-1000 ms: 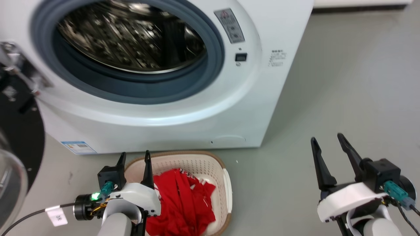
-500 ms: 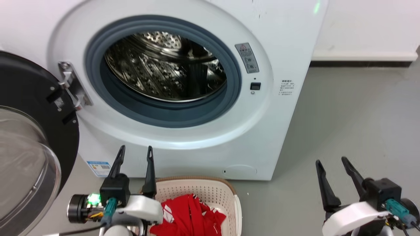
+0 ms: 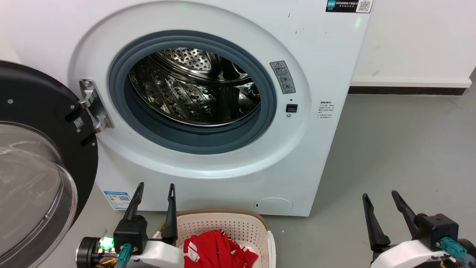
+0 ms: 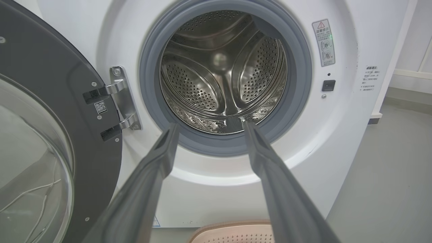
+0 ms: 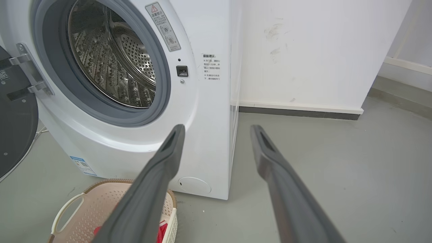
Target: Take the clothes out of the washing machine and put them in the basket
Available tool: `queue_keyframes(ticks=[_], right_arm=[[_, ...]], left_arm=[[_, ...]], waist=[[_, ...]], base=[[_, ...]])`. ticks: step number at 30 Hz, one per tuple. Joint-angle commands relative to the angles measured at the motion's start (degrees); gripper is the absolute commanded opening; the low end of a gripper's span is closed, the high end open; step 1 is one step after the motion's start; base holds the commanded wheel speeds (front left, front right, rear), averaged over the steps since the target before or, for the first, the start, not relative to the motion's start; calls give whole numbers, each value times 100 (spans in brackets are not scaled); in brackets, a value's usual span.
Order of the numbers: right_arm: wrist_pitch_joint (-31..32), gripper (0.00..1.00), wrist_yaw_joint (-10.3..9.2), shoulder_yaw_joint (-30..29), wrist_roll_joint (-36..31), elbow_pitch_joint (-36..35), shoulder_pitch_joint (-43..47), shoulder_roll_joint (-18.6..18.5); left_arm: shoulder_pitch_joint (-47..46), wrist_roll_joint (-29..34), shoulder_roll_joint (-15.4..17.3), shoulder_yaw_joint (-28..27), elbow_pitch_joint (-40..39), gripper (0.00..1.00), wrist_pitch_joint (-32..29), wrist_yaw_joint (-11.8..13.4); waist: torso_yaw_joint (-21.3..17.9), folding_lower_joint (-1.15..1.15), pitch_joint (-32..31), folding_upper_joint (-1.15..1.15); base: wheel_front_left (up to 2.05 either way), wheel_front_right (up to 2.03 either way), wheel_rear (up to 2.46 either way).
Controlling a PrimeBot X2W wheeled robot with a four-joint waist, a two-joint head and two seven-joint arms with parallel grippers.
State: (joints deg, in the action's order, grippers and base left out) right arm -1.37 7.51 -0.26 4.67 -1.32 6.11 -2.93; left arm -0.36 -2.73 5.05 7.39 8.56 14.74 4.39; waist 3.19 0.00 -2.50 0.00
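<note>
Clothes (image 3: 219,250) in basket (image 3: 223,225), washing machine (image 3: 316,59) door (image 3: 41,100) open, left jaws and right jaws spread, empty.

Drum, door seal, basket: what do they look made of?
Drum: perforated metal, probably stainless steel, by its mirror-like glints. Door seal: matte grey, smooth, looks like rubber. Basket: cream moulded plastic, by its even holes; brown rim material unclear.

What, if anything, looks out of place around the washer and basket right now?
Nothing serious. The clothes lie inside the basket; the drum looks bare; the door hangs wide open. The left gripper and right gripper are open, holding nothing. Faint scuffs mark the wall beside the washing machine.
</note>
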Motion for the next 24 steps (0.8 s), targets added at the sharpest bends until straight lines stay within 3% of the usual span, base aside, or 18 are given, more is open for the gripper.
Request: queue_keyframes(ticks=[1,17,18,24], right_arm=[[12,100,-4,10,26,-20,35,10],[-29,100,-4,22,95,-9,-18,10],[-33,0,-4,21,99,-4,-10,10],[-10,0,0,36,375,171,7,-5]], left_arm=[[24,-29,32,12,-42,100,-22,-15],[-127,-147,66,59,15,100,-45,53],[-128,-151,66,64,14,0,-43,50],[-39,-465,-8,-31,212,0,-150,-29]], waist=[[-4,0,6,0],[-67,0,76,0],[-65,0,76,0],[-73,1,81,0]], base=[[0,0,0],[0,0,0],[0,0,0],[0,0,0]])
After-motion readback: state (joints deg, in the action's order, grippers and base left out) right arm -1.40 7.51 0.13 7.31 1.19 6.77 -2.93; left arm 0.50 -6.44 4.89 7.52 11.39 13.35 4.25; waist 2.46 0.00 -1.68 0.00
